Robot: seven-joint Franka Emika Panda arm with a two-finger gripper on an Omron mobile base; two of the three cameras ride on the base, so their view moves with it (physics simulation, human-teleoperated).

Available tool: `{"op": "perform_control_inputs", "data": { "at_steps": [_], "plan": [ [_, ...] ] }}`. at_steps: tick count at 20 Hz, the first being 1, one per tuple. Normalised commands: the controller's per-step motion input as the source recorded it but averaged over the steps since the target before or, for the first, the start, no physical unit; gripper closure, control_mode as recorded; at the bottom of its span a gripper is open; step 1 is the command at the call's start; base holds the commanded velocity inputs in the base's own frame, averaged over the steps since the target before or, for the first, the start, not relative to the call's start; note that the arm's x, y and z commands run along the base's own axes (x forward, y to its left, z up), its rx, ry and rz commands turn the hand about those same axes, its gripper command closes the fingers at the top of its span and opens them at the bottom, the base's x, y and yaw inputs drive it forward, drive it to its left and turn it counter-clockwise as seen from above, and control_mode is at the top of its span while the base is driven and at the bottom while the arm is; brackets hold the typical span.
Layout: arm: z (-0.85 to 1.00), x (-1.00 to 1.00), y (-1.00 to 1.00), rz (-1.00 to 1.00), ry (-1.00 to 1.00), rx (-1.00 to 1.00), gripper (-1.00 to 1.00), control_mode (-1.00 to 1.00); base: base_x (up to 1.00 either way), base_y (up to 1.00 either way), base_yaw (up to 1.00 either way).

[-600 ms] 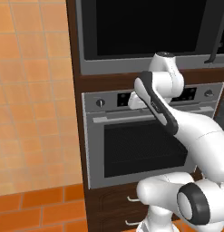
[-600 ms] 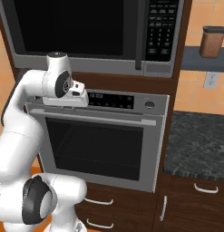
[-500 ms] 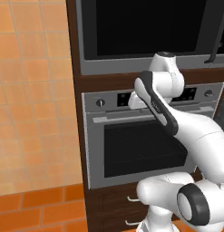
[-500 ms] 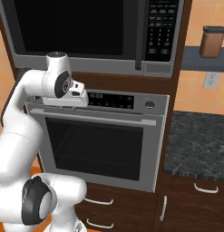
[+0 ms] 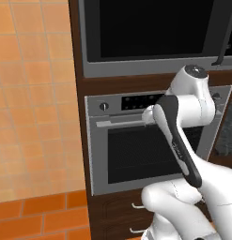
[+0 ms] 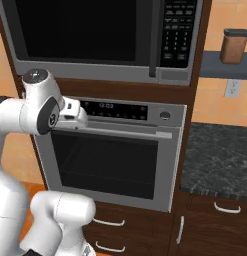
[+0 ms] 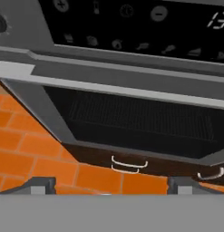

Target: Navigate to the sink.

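Sink not seen from this position; the base is parked facing the oven (image 6: 112, 155), so most of the drive is judged still to be done.

Risks:
- The arm is folded forward with the tool (image 7: 111, 183) held just in front of the oven door, near the handle bar (image 7: 118, 90). If the base is turned or slid sideways without the arm being tucked, the handle or door glass could be clipped.
- Tool fingers (image 7: 38, 185) are seen well apart, nothing held, so nothing can be dropped.
- A wrong heading could be taken, since no sink cue is visible.

Surroundings: microwave (image 6: 95, 35) above the oven, drawers (image 7: 127, 164) below, orange tile wall (image 5: 33, 103) on the left. Dark granite table (image 6: 220, 160) on the right, brown canister (image 6: 234, 45) on a shelf above it. The cabinet column blocks straight ahead.
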Motion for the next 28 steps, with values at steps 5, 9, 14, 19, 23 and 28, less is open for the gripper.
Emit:
{"op": "perform_control_inputs", "data": {
  "at_steps": [5,9,14,19,23,28],
  "plan": [
    [0.00,-0.39,-0.01,-0.02,-0.06,0.00,-1.00,1.00,-0.26,0.00,-0.05],
    [0.00,0.00,0.00,0.00,0.00,0.00,-1.00,1.00,-0.98,-0.19,-0.38],
    [0.00,0.00,0.00,0.00,0.00,0.00,-1.00,1.00,-0.86,-0.17,-0.60],
    [0.00,0.00,0.00,0.00,0.00,0.00,-1.00,1.00,-0.69,-0.05,-0.71],
    [0.00,0.00,0.00,0.00,0.00,0.00,-1.00,1.00,-0.45,-0.09,-0.77],
    [0.00,0.00,0.00,0.00,0.00,0.00,-1.00,1.00,-0.13,0.05,-0.87]
  ]
}}
